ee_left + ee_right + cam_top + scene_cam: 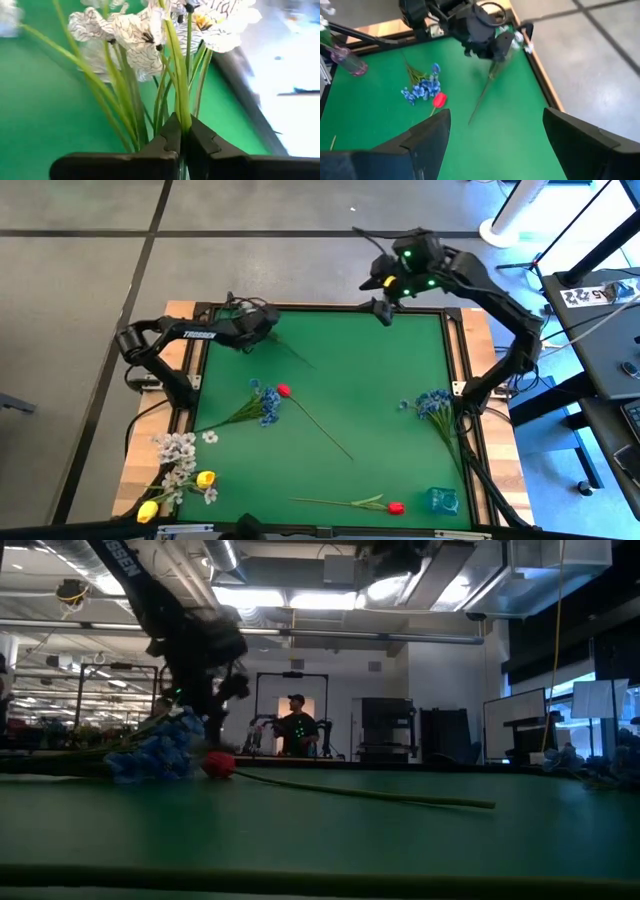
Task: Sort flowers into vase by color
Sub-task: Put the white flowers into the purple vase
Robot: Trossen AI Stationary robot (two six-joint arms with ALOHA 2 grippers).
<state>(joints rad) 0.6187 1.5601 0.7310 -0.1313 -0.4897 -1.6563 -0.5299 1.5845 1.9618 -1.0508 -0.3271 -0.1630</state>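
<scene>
My left gripper (262, 323) is over the far left part of the green mat, shut on a white-blossom spray (145, 35). My right gripper (383, 308) hovers open at the far edge and holds nothing; its fingers frame the right wrist view (495, 145). On the mat lie a blue cluster (268, 402) beside a red tulip (284, 391), a second blue cluster (432, 402), another red tulip (395, 507), white sprays (178, 450) and yellow tulips (205, 478). A small teal vase (443, 500) stands at the near right corner. My left gripper pinches the spray's bundled green stems (184, 117) between its two fingers, just below the white blossoms, which stand out beyond the fingertips. The spray is lifted. Its long lower stem (482, 95) slants down toward the mat; whether its end touches, I cannot tell.
A raised black frame (455, 350) borders the mat. A pinkish glass vase (347, 60) stands at the mat's edge in the right wrist view. The middle of the mat (370, 380) is bare but for a red tulip's stem. A person (296, 725) stands far behind the table.
</scene>
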